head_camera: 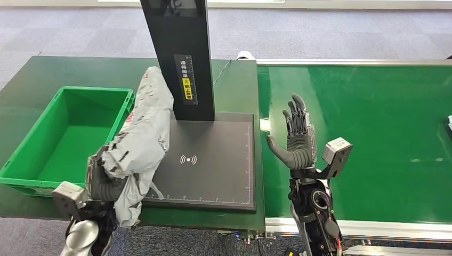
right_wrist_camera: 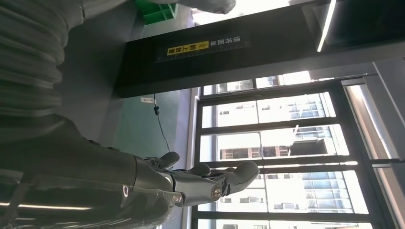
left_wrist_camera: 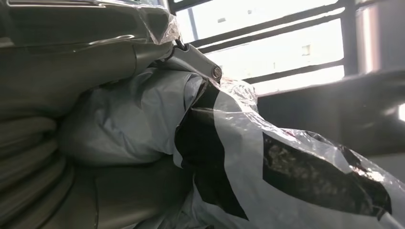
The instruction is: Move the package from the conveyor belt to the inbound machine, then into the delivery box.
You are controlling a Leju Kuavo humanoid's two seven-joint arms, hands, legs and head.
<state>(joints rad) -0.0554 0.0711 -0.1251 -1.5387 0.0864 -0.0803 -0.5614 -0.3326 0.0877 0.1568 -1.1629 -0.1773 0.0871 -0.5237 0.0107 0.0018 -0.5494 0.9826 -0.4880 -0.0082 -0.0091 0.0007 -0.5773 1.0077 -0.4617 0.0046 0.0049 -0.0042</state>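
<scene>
Grey plastic package (head_camera: pixel 143 133) up in the left hand (head_camera: pixel 104 181), fingers wrapped round its lower end, hanging between the green delivery box (head_camera: pixel 64 136) and the black inbound machine (head_camera: pixel 208 160), overlapping the machine's left edge. Right hand (head_camera: pixel 296 141) upright over the green conveyor belt (head_camera: pixel 373 133), fingers spread, holding nothing.

A dark green table (head_camera: pixel 48 74) stands on grey carpet (head_camera: pixel 320 32), bearing the equipment. A thin dark cable (head_camera: pixel 221 72) trails across the tabletop beside a black upright column, which carries a yellow warning label (head_camera: pixel 187 85). Through the right wrist view, large windows (right_wrist_camera: pixel 286 143) with dark frames look out on neighbouring buildings in bright daylight.
</scene>
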